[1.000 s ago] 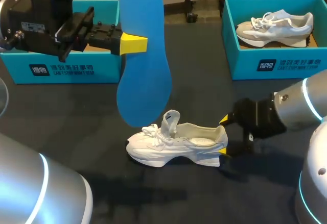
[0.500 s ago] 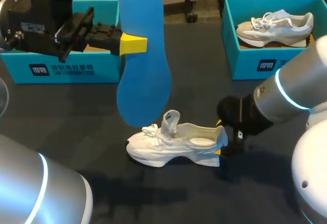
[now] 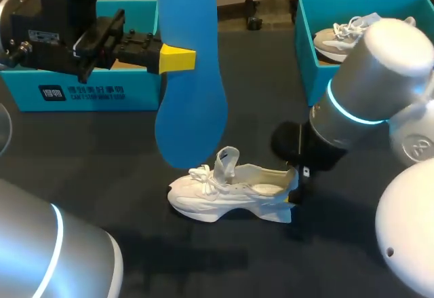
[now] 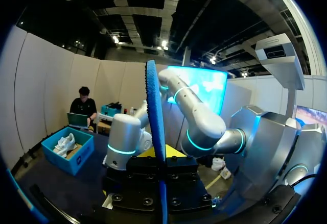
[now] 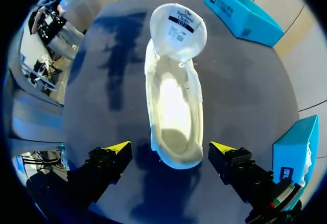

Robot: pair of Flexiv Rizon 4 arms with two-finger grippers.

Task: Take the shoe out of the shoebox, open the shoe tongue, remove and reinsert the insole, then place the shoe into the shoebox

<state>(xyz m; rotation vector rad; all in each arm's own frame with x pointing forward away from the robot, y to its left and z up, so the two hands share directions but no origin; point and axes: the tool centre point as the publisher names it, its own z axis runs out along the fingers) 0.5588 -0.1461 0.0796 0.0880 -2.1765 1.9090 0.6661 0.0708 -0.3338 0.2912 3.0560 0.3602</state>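
Observation:
My left gripper (image 3: 178, 58) is shut on a blue insole (image 3: 190, 74) and holds it upright, high above the table's middle. In the left wrist view the insole (image 4: 155, 127) stands edge-on between the fingers of that gripper (image 4: 162, 165). A white shoe (image 3: 234, 193) lies on the dark table, toe to the left, with its tongue (image 3: 227, 159) pulled up. My right arm (image 3: 366, 87) leans over the shoe's heel and hides part of its gripper in the head view. In the right wrist view the right gripper (image 5: 170, 147) is open, its yellow tips on either side of the shoe (image 5: 173, 96) heel, touching neither side.
A teal shoebox (image 3: 81, 91) stands at the back left, behind my left arm. A second teal shoebox (image 3: 366, 84) at the back right holds another pale shoe (image 3: 339, 40). Bare dark tabletop lies in front of the white shoe.
My right arm has turned its gripper in place over the shoe's heel, and now hides more of that gripper in the head view. The left arm, the insole and the shoe have stayed still.

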